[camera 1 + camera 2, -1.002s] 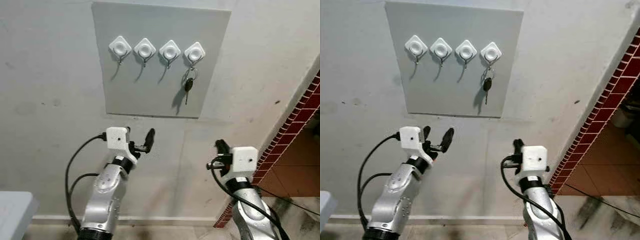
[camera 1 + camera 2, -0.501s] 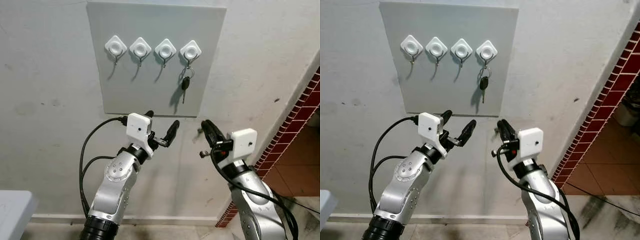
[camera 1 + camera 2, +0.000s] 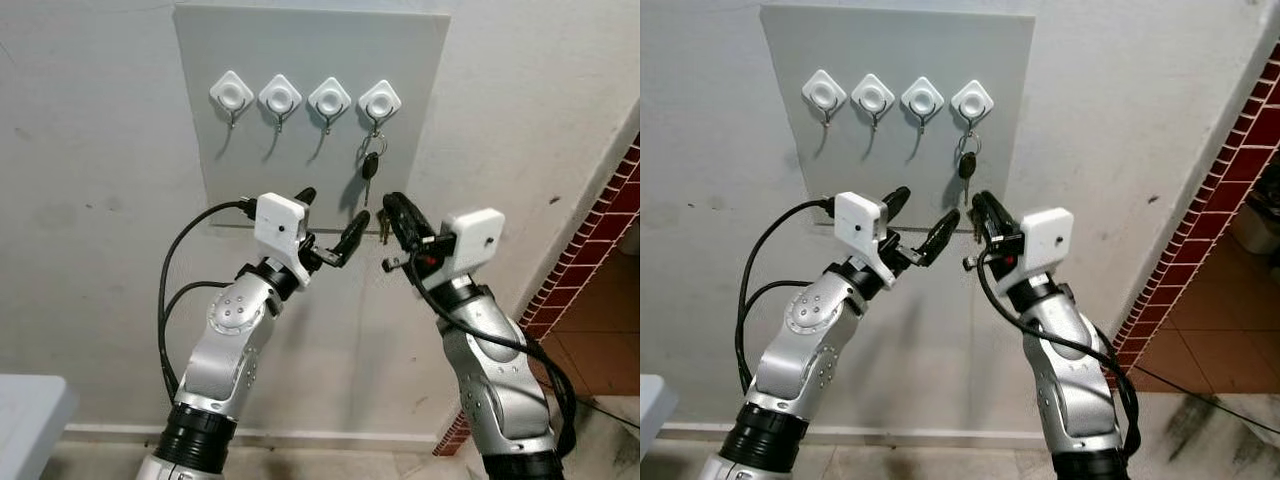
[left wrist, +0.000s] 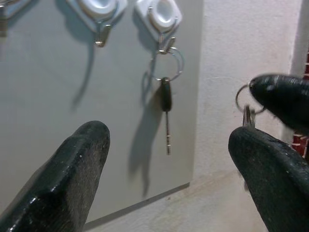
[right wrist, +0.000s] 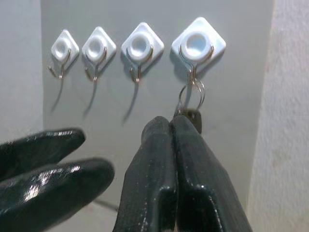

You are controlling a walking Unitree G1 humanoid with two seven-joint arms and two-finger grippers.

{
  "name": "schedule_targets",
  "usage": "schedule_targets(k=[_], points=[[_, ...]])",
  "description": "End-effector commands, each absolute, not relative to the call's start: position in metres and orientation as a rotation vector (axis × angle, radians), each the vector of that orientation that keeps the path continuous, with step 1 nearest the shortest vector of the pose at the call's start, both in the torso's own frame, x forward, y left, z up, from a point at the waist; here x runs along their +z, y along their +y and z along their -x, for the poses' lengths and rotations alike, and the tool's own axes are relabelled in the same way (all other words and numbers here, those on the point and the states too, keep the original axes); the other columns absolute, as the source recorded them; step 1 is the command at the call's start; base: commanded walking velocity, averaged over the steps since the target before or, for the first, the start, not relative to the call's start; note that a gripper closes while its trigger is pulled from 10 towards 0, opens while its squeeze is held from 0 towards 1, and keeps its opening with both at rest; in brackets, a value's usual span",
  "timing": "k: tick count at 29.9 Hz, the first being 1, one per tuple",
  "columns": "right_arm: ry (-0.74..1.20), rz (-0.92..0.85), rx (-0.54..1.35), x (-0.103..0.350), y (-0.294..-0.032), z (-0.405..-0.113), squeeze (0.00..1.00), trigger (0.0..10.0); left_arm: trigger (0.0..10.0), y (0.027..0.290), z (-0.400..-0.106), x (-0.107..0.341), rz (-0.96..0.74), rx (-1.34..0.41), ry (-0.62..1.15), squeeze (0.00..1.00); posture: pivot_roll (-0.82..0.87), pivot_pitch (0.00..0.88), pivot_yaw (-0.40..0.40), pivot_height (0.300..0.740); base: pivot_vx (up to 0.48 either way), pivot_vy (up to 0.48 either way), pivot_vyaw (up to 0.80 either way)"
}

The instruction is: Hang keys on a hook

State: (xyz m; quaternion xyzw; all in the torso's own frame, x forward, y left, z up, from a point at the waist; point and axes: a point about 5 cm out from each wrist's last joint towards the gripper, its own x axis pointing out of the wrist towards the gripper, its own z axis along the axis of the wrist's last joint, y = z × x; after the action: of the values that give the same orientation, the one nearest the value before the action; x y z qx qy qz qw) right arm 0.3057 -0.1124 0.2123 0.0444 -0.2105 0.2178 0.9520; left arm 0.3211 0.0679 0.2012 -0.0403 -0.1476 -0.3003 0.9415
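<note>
My right fingers [image 3: 977, 207] are pressed together, pinching a small bunch of brass-coloured keys on a ring [image 4: 246, 112] that dangles below their tips, raised toward the grey wall panel [image 3: 840, 60] so the ring can be lifted onto a hook. My left fingers [image 3: 922, 216] stand spread just beside them, empty, likely placed to steady or take the keys. Above my right fingers, the rightmost white diamond-shaped hook [image 3: 971, 100] already carries a black-headed key [image 3: 965, 167], which hangs close to my path. Three bare white hooks [image 3: 872, 96] lie above my left fingers. Red brick edging [image 3: 1200, 210] runs off beyond my right arm.
</note>
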Motion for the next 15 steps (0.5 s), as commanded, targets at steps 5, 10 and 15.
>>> schedule_targets(k=[5, 10, 15], points=[[-0.457, -0.091, 0.465, 0.22, -0.112, -0.31, 0.0, 10.0, 10.0, 0.075, -0.324, 0.211, 0.078, -0.579, -0.333, 0.0, -0.06, 0.0, -0.017, 0.74, 0.0, 0.0, 0.0], [-0.465, -0.097, 0.506, 0.224, -0.105, -0.314, 0.0, 10.0, 10.0, 0.082, -0.327, 0.215, 0.093, -0.548, -0.345, 0.0, -0.05, 0.0, -0.019, 0.74, 0.0, 0.0, 0.0], [-0.475, -0.108, 0.558, 0.229, -0.098, -0.318, 0.0, 10.0, 10.0, 0.083, -0.328, 0.218, 0.087, -0.548, -0.354, 0.0, -0.05, 0.0, -0.019, 0.74, 0.0, 0.0, 0.0]])
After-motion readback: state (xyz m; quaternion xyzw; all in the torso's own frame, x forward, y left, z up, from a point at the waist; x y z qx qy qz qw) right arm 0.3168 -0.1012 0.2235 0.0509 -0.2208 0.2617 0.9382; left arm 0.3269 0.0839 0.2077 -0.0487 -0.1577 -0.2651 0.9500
